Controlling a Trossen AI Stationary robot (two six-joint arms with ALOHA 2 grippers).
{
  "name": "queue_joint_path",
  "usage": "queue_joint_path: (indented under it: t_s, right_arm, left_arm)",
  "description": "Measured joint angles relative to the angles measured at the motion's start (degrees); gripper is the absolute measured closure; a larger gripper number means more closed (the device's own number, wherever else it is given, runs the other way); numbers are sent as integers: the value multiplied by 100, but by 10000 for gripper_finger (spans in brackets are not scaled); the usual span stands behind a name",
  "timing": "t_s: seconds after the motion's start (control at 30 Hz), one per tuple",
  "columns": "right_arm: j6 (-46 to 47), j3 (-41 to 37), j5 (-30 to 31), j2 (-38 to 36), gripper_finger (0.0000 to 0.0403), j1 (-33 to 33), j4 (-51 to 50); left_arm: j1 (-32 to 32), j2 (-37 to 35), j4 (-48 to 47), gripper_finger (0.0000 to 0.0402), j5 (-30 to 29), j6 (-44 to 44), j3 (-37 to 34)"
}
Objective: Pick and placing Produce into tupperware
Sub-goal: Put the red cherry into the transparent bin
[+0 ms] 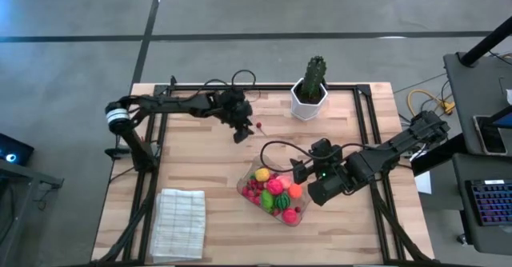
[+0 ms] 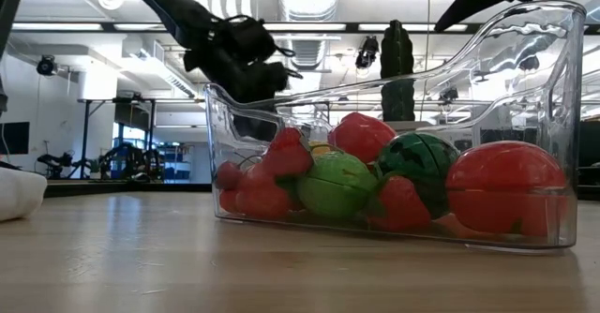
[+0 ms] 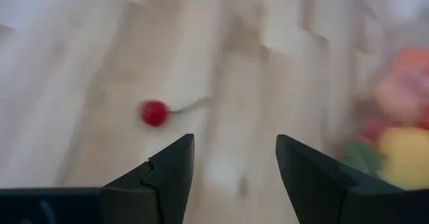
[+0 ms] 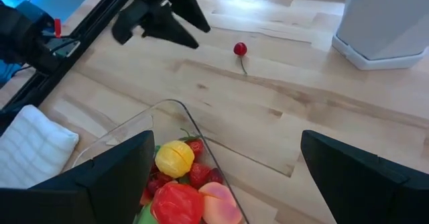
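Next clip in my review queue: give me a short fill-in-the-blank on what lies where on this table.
1. One red cherry lies on the bare wood, ____ the tupperware.
2. The open left gripper hovers beside that ____.
3. The cactus stands in a ____ pot.
4. The open right gripper holds ____.

Missing words: outside; cherry; white; nothing

A dark green cactus [image 1: 315, 73] stands upright in a white faceted pot [image 1: 307, 101] at about one o'clock on the wooden table [image 1: 200, 155], close to its far edge. A white ribbed cloth [image 1: 180, 222] lies folded flat at about seven o'clock, near the table's front edge.
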Motion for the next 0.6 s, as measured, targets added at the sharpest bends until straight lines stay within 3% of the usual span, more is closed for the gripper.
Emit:
queue_joint_path:
  t_s: [0.13, 0.27, 0.43, 0.6]
  right_arm:
    - [44, -1, 3, 0, 35, -81, -2]
    - [71, -9, 4, 0, 35, -167, 2]
    - [90, -4, 4, 0, 35, -192, 15]
    - [110, -4, 4, 0, 35, -192, 20]
  left_arm:
    - [110, 254, 18, 206, -676, -744, 327]
    - [241, 570, -255, 206, -817, -1775, 727]
    - [247, 889, -889, 206, -861, -2099, 1297]
    - [177, 1077, -996, 206, -1525, -2675, 1469]
